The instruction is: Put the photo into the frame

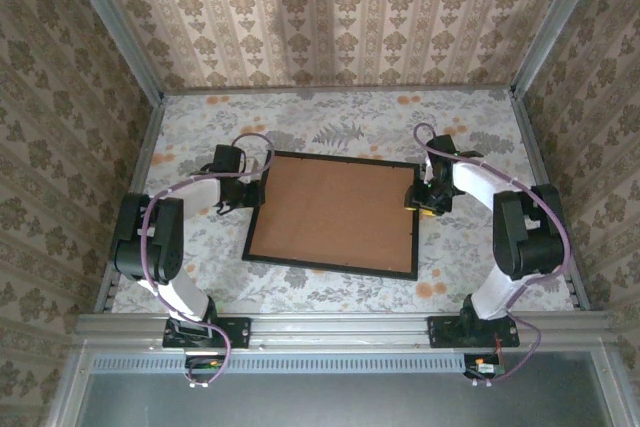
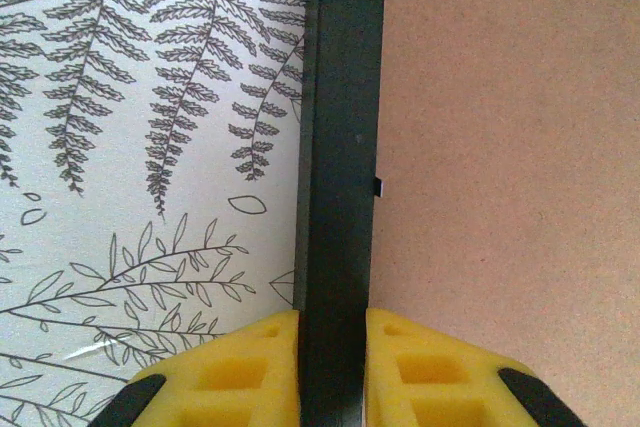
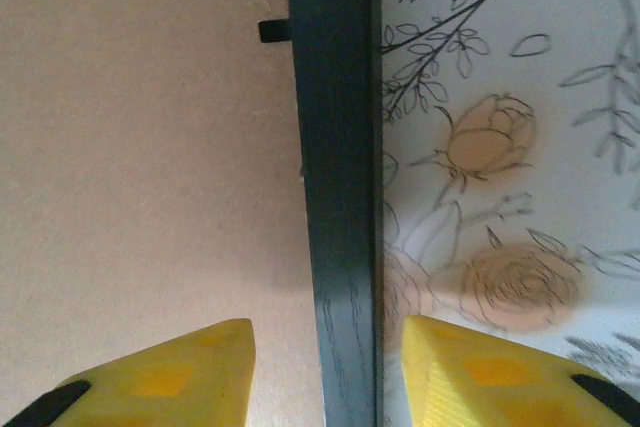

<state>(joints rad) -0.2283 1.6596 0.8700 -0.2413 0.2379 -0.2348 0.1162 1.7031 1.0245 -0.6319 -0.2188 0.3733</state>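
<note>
Booth w/ patterned wallpaper walls (image 1: 330, 7) on three sides. The desk (image 1: 330, 117) is covered by a pale floral cloth (image 2: 150, 97). The frame (image 1: 330, 269) lies flat mid-desk, back side up and slightly skewed. Its opening is filled by a plain brown backing board (image 1: 335, 212).

Left arm (image 1: 150, 237): base at the near-left edge, elbow bent out to the left, forearm reaching far & right to the frame's left rail, close to its middle. Wrist points down at the rail. Left pincer (image 2: 333, 337) is narrow and clamped on that rail. Its yellow pads (image 2: 270, 357) touch the black rail on both sides, one over the cloth, the other over the board. A small dark tab (image 2: 380, 185) sits at the rail's inner edge, a bit beyond the pads.

Right arm (image 1: 525, 237): roughly a mirror pose, w/ base near-right, elbow out to the right, forearm reaching far & left to the right rail near its middle. Right pincer (image 3: 328, 347) straddles that rail but isn't gripping it. The jaws stand wider, w/ a clear gap between the rail and each pad (image 3: 170, 377). One pad is over the board, the other over the cloth. A like tab (image 3: 272, 30) juts from the rail onto the board, further along.
</note>
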